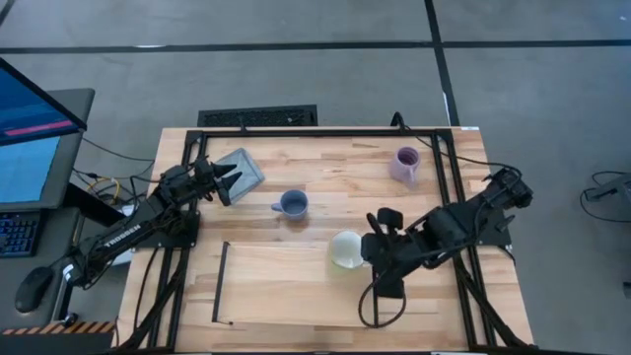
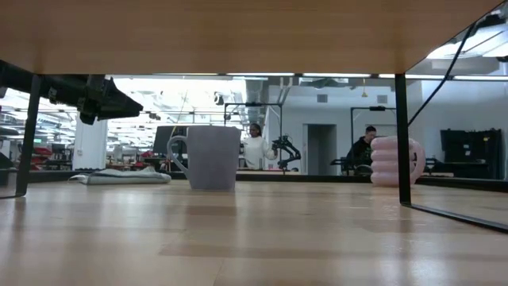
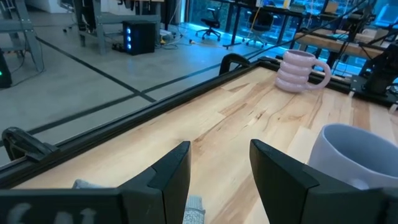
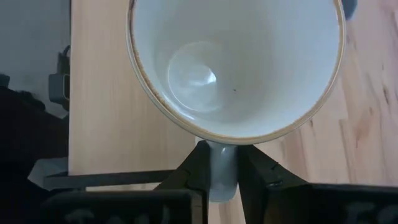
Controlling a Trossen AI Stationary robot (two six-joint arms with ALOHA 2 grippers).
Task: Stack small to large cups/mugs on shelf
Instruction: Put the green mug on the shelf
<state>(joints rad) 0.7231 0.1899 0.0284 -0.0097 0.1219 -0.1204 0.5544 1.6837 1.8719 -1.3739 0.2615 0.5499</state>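
The white mug (image 1: 345, 249) is mouth up at the far right corner of the light-wood shelf (image 1: 286, 291), and my right gripper (image 1: 368, 248) is shut on it. The small blue mug (image 1: 293, 204) stands on the tabletop in the middle. The ribbed lilac mug (image 1: 405, 165) stands at the far right. My left gripper (image 1: 227, 183) is open and empty beside the grey pad, left of the blue mug (image 3: 357, 155). The low view looks under the shelf (image 2: 238, 36) and does not show the white mug. My right gripper pinches the white mug's handle (image 4: 221, 163) between its two fingers. The fingers come from the table's right side, slanting down. The mug sits mouth up over the shelf's corner; whether its base rests on the shelf, I cannot tell.
A flat grey pad (image 1: 243, 169) lies at the far left under my left gripper's tips. Thin black bars stand at the shelf's short ends (image 1: 223, 281). A black frame (image 1: 325, 133) runs along the table's far edge and sides. People sit in the room beyond (image 2: 363, 147).
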